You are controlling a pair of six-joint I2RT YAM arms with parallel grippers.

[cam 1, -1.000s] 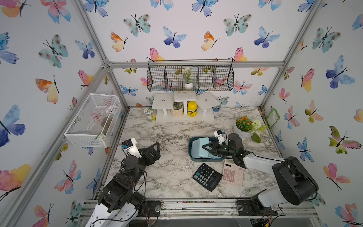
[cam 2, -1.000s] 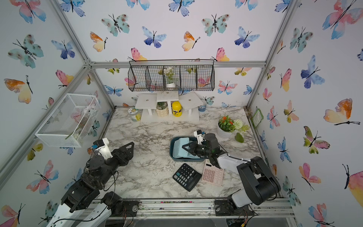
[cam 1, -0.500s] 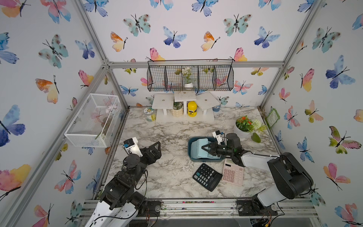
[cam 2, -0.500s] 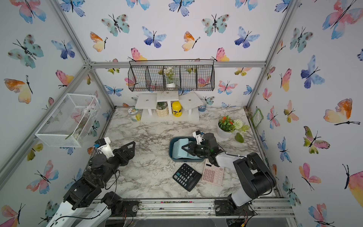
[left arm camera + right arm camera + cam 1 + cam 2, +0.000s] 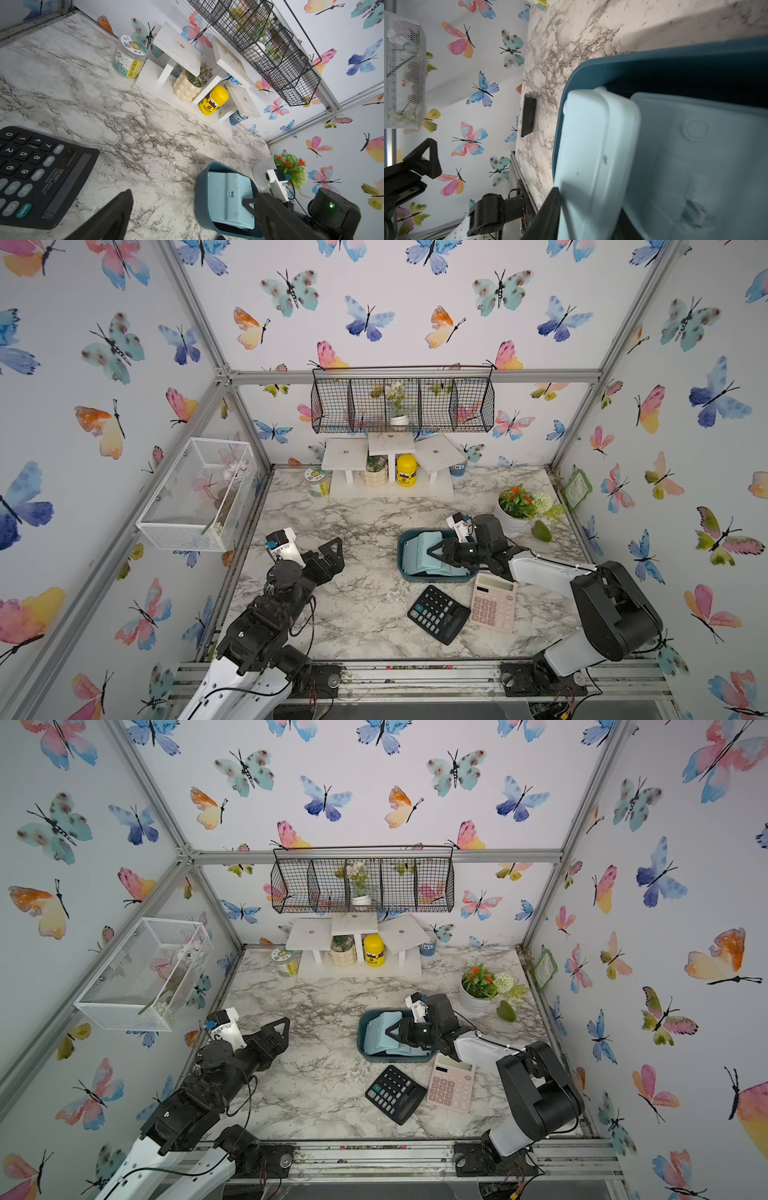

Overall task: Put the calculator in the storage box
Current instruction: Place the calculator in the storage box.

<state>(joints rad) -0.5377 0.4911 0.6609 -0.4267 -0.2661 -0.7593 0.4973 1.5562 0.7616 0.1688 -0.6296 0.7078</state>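
Note:
A light-blue calculator (image 5: 419,549) (image 5: 380,1031) lies back-up and tilted inside the dark teal storage box (image 5: 401,556) (image 5: 360,1040) in both top views. One end of it leans on the box's wall. My right gripper (image 5: 434,551) (image 5: 392,1031) hangs low over the box with its jaws slightly parted around the calculator's edge. The right wrist view shows one finger (image 5: 550,207) on each side of the calculator's edge. My left gripper (image 5: 334,549) (image 5: 195,195) floats wide open and empty, left of the box (image 5: 200,197).
A black calculator (image 5: 438,614) and a pink calculator (image 5: 494,605) lie on the marble in front of the box. A flower pot (image 5: 515,510) and a green fruit (image 5: 541,531) stand to its right. White risers with jars (image 5: 390,472) line the back; a white mesh basket (image 5: 199,493) hangs left.
The right gripper's jaws have parted a little over the box, and the light-blue calculator has settled lower in it. The left arm has edged slightly forward, still open.

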